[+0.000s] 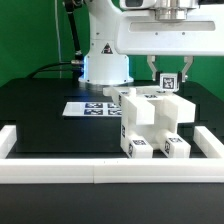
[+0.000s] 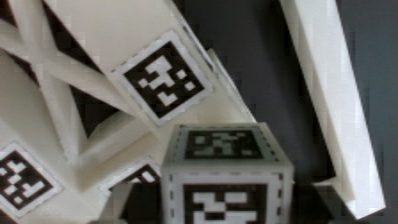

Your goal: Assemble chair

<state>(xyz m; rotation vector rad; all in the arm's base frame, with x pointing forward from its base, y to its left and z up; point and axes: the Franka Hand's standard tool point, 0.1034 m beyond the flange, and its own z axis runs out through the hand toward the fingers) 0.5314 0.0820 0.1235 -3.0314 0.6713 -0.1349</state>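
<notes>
The partly joined white chair (image 1: pixel 150 122) stands on the black table near the front rail, with square tags on its lower blocks. In the wrist view its slanted frame bars and tags (image 2: pixel 157 78) fill the area beside the gripper. My gripper (image 1: pixel 169 78) hangs just above the chair's side toward the exterior view's right. It is shut on a small white tagged cube (image 1: pixel 169 84). The cube (image 2: pixel 224 172) sits upright between the two dark fingers (image 2: pixel 135 196), with tags on its top and front faces.
The marker board (image 1: pixel 88 107) lies flat on the table behind the chair, toward the exterior view's left. A long low white border rail (image 1: pixel 100 174) runs along the front and both sides, and shows in the wrist view (image 2: pixel 331 90). The robot base (image 1: pixel 104 60) stands at the back.
</notes>
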